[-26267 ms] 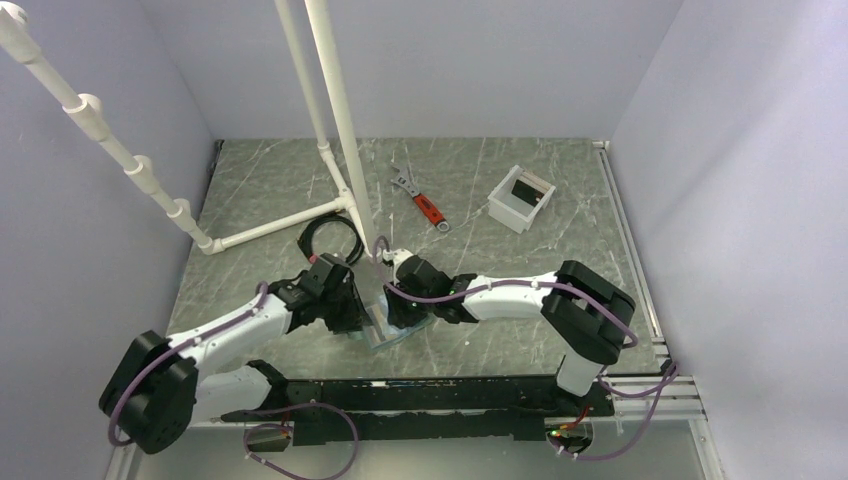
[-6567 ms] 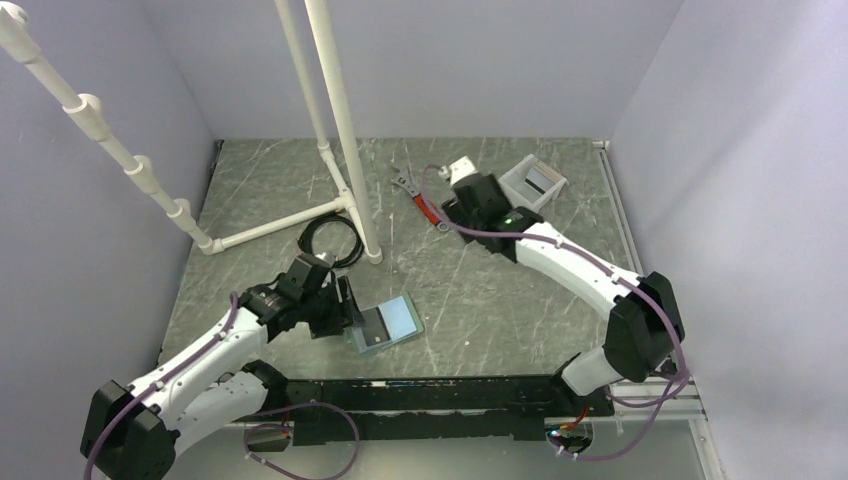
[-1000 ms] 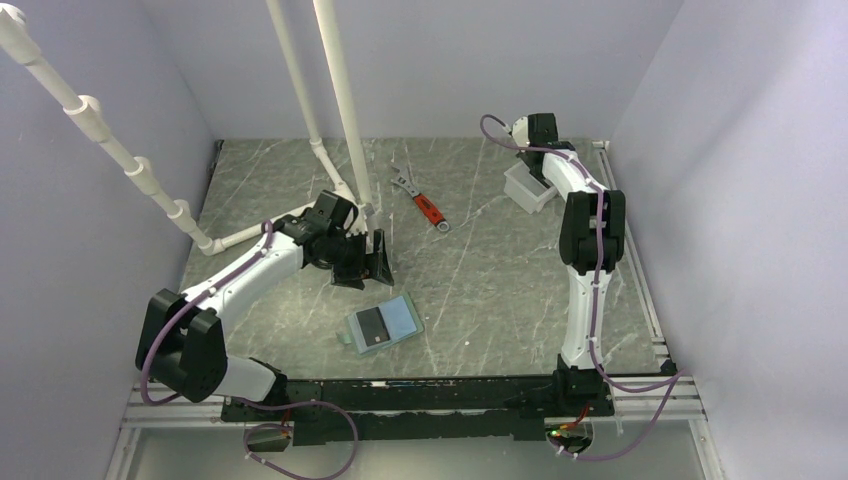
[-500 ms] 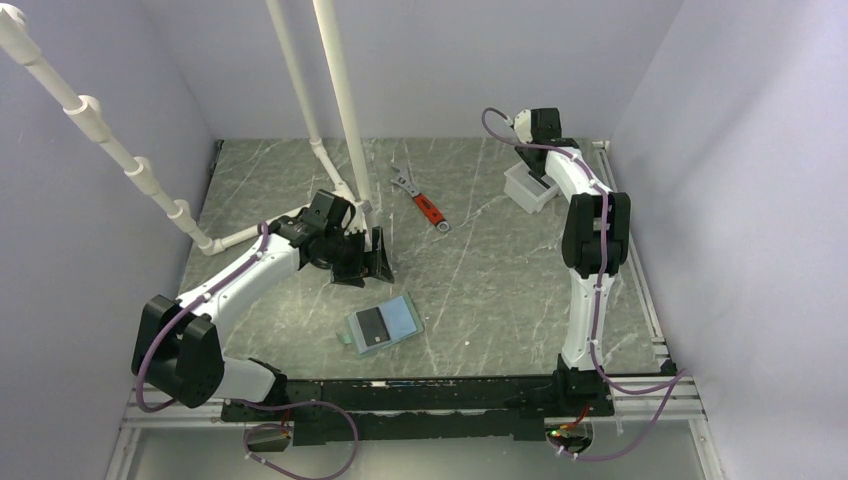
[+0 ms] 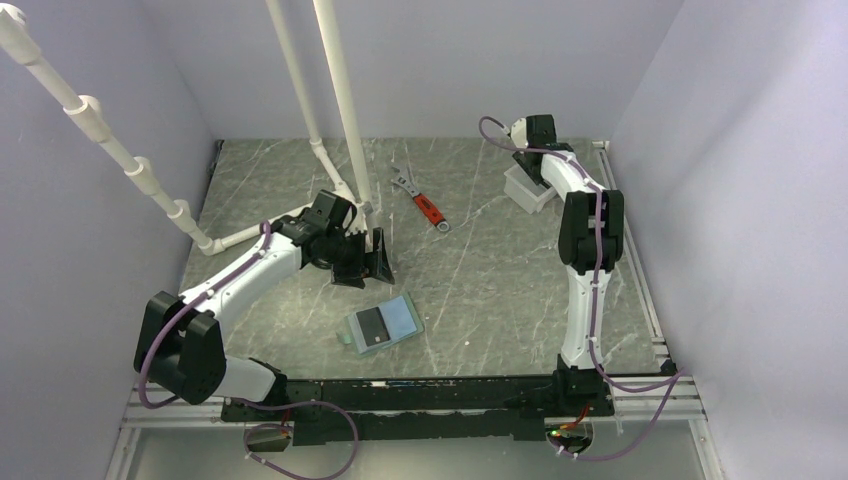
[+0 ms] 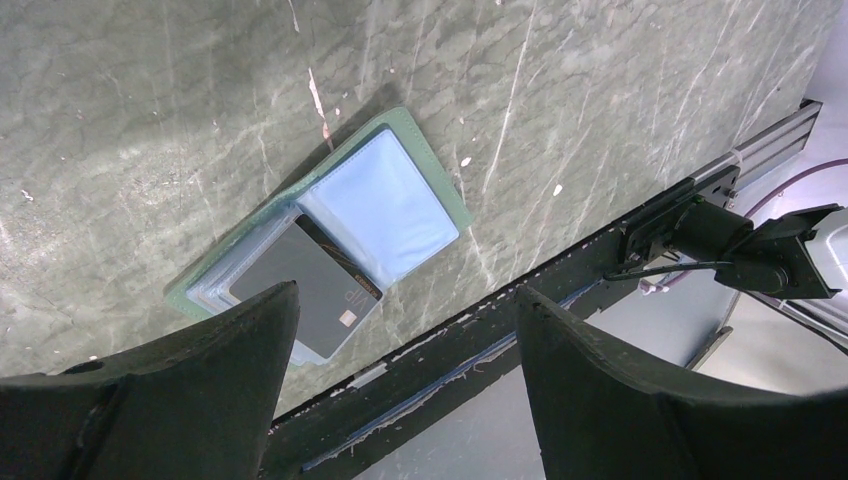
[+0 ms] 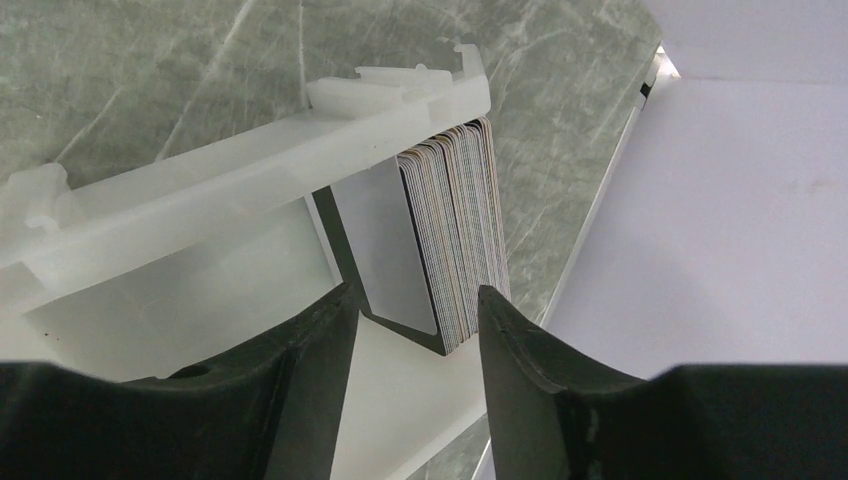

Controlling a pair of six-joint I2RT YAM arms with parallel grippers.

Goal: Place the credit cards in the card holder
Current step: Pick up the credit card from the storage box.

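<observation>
**Right arm at the card tub, holder waiting open**

At the far right of the grey-green marbled tabletop (image 5: 480, 280), the right fingers (image 7: 300, 380) stand apart on either side of the near corner of a tight stack of thin cards (image 7: 450, 240). The cards stand on edge inside a white square-walled plastic tub (image 7: 200, 200), and nothing is gripped yet. The left fingers (image 6: 180, 390) are wide apart and empty, hanging over the small grey-green folding card holder (image 6: 428, 170). It lies open near the front of the tabletop, a dark grey card (image 6: 300, 295) on one face overhanging its edge and a pale blue panel on the other.

The likeliest fault is a pinch that takes several cards at once, since they sit packed edge to edge with no gap for a fingertip. The light tub could also slide or tip if a finger catches its wall. The overhanging dark card looks only partly seated and could be knocked loose.

Several seconds ago the left fingers sat right beside the holder; now they have drawn back toward the white pipe frame (image 5: 340, 110). The right arm has moved from beside the tub to above it. The holder has not shifted.
</observation>
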